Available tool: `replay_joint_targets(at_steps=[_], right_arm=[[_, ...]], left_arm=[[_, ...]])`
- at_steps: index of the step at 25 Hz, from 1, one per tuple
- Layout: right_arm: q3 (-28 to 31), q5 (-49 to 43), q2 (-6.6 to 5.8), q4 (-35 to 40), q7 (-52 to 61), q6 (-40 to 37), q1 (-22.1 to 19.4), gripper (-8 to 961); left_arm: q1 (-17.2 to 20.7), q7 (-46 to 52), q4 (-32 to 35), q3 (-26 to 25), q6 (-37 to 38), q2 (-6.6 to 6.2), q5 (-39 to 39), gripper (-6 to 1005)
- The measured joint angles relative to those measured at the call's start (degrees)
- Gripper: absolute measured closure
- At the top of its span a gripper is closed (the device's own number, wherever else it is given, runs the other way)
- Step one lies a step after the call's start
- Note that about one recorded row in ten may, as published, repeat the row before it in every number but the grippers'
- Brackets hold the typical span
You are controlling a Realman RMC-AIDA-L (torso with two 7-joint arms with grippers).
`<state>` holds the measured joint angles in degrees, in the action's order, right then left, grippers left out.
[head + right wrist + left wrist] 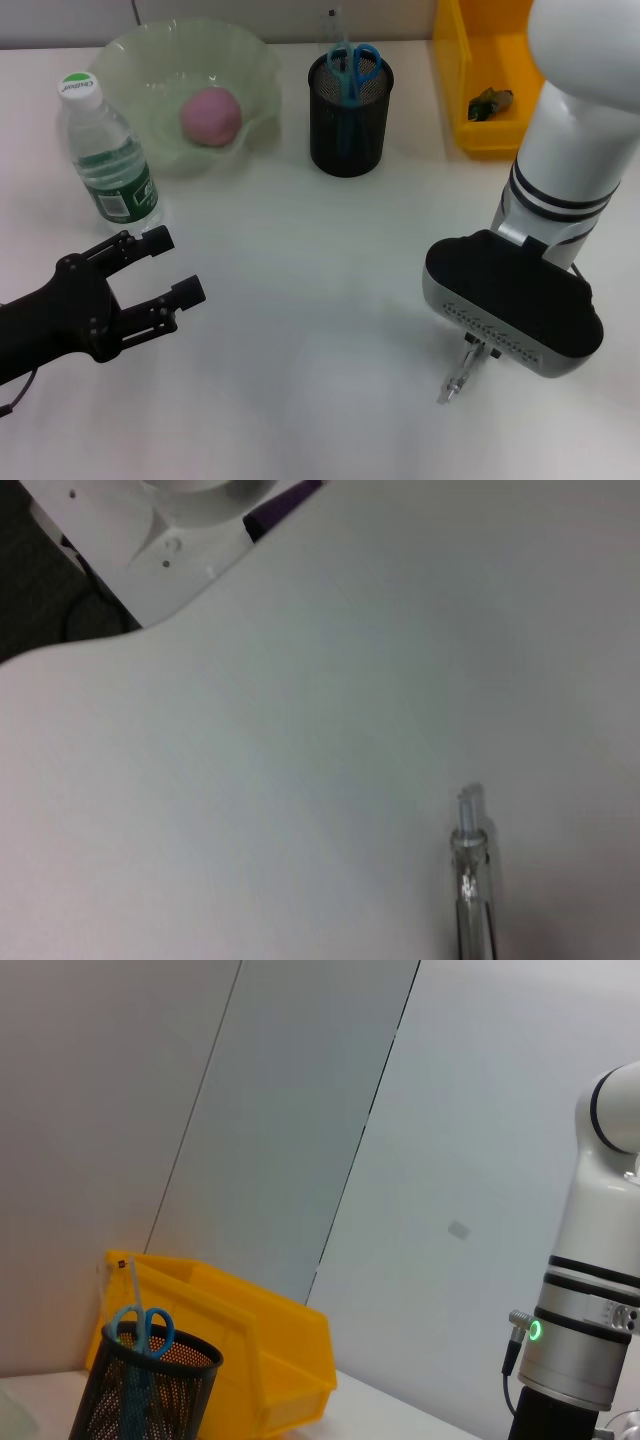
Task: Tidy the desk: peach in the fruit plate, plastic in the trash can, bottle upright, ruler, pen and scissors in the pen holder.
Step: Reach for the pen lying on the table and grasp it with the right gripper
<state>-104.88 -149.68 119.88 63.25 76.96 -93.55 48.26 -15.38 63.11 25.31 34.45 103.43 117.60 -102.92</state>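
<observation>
Left gripper [150, 270]: hung low over the table's near left, jaws spread, grasping nothing
Bottle [105, 150]: stood upright beside the fruit plate [120, 55]; the plate cradled the peach [210, 116]
Pen holder [347, 125]: held scissors [352, 68]
Trash can [490, 135]: held dark scrap
Right gripper [470, 365]: low over the table; the pen [470, 880] lay under it; grip unclear, cannot tell

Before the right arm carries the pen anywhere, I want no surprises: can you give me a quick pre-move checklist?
1. Pen under the right gripper: present; whether gripped, cannot tell.
2. Pen holder upright, with room beside the scissors: ok.
3. Left gripper open, low over the desk's near left, off the route: ok.
4. Bottle upright: ok.
5. Peach in the fruit plate: ok.
6. Plastic in the yellow bin: a dark item lies inside; what it is, cannot tell.
</observation>
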Motion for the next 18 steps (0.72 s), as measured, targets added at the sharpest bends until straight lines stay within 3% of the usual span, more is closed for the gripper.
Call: replay_joint_targets(at_steps=[18], right_arm=[[-1.55,0.29,-0.01,-1.48,0.14,3.46,-0.46,736]], left_arm=[[0.0,0.0,0.0,-0.01,0.11,0.05,0.0,170]])
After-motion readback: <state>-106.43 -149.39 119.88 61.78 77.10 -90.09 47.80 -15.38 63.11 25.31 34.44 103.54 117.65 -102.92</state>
